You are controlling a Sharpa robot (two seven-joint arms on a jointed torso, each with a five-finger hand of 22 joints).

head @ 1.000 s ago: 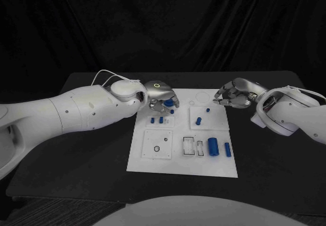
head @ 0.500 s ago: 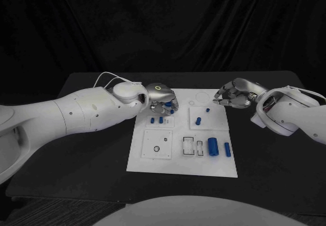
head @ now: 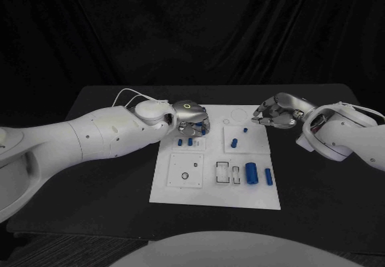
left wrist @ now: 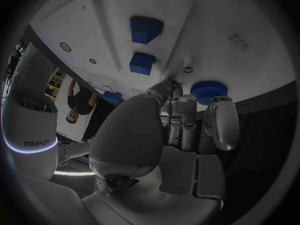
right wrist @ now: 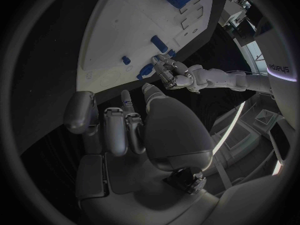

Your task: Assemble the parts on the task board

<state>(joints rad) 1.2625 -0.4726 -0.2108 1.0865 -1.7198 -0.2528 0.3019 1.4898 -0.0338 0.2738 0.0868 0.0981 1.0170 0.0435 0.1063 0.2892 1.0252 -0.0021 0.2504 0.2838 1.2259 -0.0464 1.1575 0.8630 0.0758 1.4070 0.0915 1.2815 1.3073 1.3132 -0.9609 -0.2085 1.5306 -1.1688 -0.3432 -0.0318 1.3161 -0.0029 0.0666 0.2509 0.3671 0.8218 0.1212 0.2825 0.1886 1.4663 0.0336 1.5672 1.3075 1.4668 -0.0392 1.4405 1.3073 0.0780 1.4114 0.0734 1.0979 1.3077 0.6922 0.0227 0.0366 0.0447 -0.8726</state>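
My left hand (head: pixel 191 118) pinches a round blue part (left wrist: pixel 207 91) over the task board (head: pixel 210 194). My right hand (head: pixel 277 112) is curled up, holding nothing.

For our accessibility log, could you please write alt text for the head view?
The robot's silver left hand hovers over the far left part of the white rectangular task board, by a small blue part. The silver right hand, fingers curled and empty, waits beyond the board's far right corner.
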